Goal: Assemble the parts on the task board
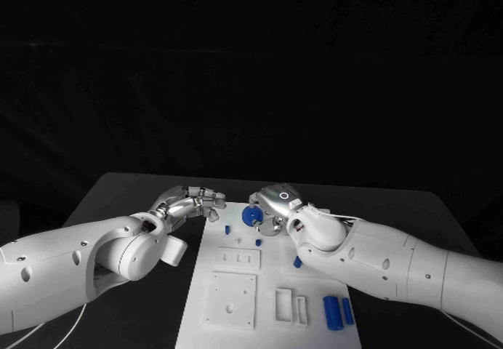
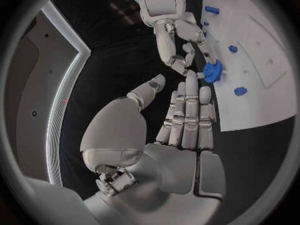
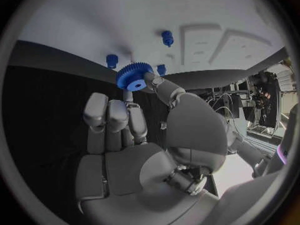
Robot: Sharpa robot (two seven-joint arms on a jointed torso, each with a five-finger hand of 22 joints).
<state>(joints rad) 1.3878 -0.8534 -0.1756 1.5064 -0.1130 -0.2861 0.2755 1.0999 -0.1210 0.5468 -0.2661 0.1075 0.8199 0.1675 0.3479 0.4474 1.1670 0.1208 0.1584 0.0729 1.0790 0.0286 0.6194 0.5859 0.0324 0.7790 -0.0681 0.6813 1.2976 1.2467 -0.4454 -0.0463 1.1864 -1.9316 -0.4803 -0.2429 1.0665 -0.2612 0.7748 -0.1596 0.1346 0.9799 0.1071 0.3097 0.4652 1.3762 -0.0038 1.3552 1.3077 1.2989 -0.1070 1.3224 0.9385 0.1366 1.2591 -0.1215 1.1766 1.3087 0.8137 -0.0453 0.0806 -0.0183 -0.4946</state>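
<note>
A toothed blue gear [image 3: 132, 77] with a round central hole is pinched at its rim between the thumb and a fingertip of the right hand [image 1: 275, 206], the remaining fingers being curled in beside it; in the head view the gear [image 1: 251, 215] is seen at the far end of the task board [image 1: 236, 320], whether just above it or touching it cannot be told. The board is a flat white plate of matte finish, marked with raised square and rectangular panels and two narrow upright slots near its near end. Small blue pegs [image 1: 227, 230] are stood in it close to the gear, another blue piece [image 1: 298, 262] is seen by the right forearm, and two smooth blue cylinders [image 1: 337, 313] are laid side by side at the near right corner. The left hand [image 1: 192, 203], of jointed silver metal, is held just beside the gear with nothing in it, its fingers extended together and the thumb apart. The table [image 1: 126, 190] is matte and dark.
</note>
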